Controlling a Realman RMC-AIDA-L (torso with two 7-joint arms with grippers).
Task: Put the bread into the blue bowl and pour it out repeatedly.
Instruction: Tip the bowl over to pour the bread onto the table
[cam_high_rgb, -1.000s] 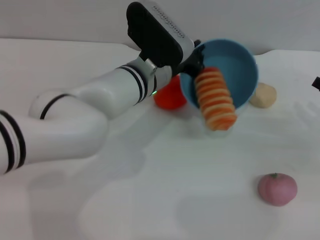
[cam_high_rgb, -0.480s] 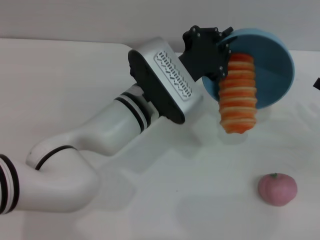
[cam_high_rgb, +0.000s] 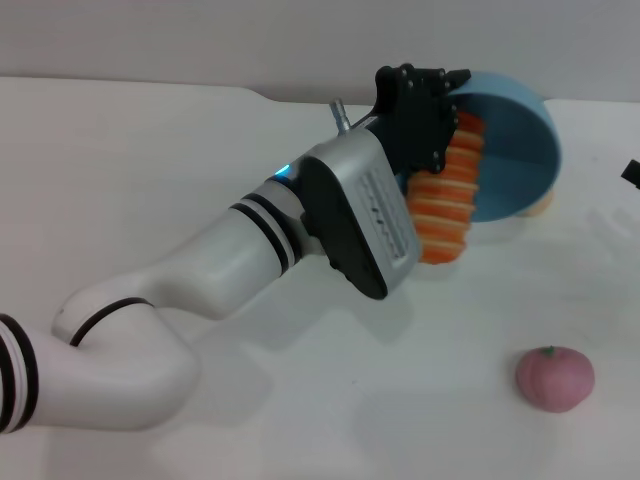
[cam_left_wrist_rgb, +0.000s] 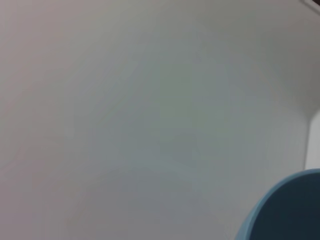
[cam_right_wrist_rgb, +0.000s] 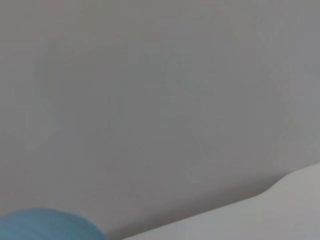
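Observation:
In the head view my left gripper (cam_high_rgb: 447, 100) is shut on the near rim of the blue bowl (cam_high_rgb: 515, 150) and holds it tipped on its side above the table, mouth towards me. The bread (cam_high_rgb: 445, 205) hangs out over the lower rim with its orange ridged underside showing; its lower end is close above the table. The bowl's rim also shows in the left wrist view (cam_left_wrist_rgb: 287, 210) and in the right wrist view (cam_right_wrist_rgb: 45, 223). Of the right arm only a dark bit (cam_high_rgb: 632, 172) shows at the right edge.
A pink round fruit (cam_high_rgb: 555, 378) lies on the white table (cam_high_rgb: 200, 150) at the front right. A beige lump (cam_high_rgb: 545, 205) peeks out behind the bowl's lower right edge. My left arm (cam_high_rgb: 250, 260) stretches across the middle of the table.
My left wrist has rolled and brought the bowl a little up and to the right. The bread has moved with it, still hanging over the rim.

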